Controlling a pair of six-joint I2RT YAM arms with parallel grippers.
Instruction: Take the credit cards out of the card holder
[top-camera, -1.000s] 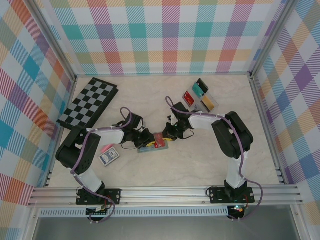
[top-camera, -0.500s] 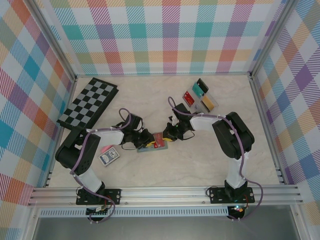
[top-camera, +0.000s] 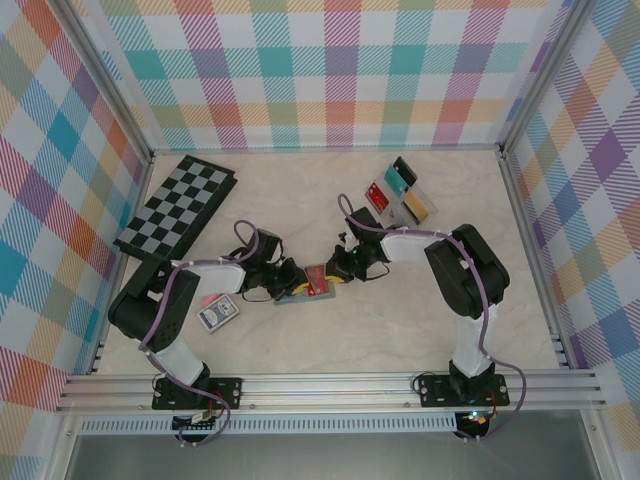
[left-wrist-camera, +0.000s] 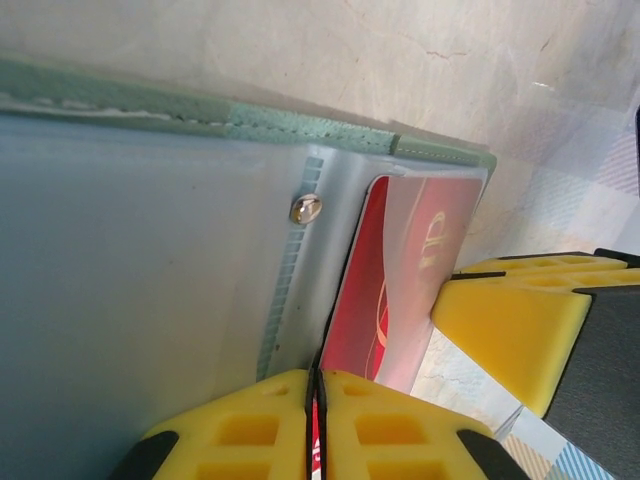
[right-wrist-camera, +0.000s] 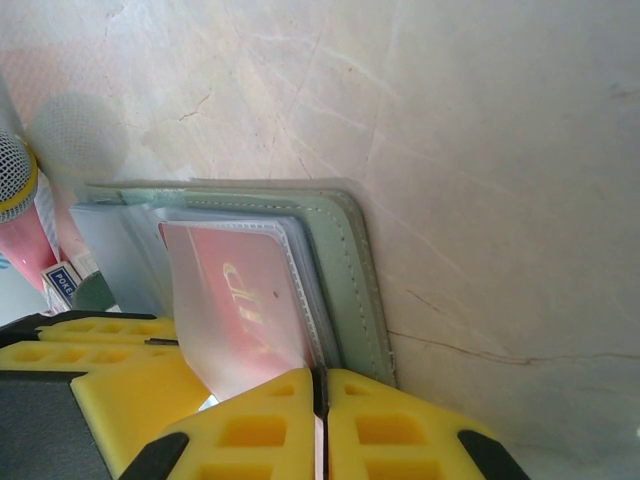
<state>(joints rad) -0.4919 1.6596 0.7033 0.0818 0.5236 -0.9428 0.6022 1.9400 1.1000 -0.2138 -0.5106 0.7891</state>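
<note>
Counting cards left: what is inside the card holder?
A red credit card sits in a clear sleeve of the card holder; whether more cards lie beneath it is hidden.

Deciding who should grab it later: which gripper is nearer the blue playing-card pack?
Left. The left gripper is at the card holder's end toward the pack; the right gripper is at the holder's opposite end, farther from it.

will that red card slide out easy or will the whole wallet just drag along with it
The red card looks stiff and flat, so it should probably slide rather than bend. The frosted sleeve over it may cling. The card holder looks thin, soft and light, so it would likely drag along unless pinned.
</note>
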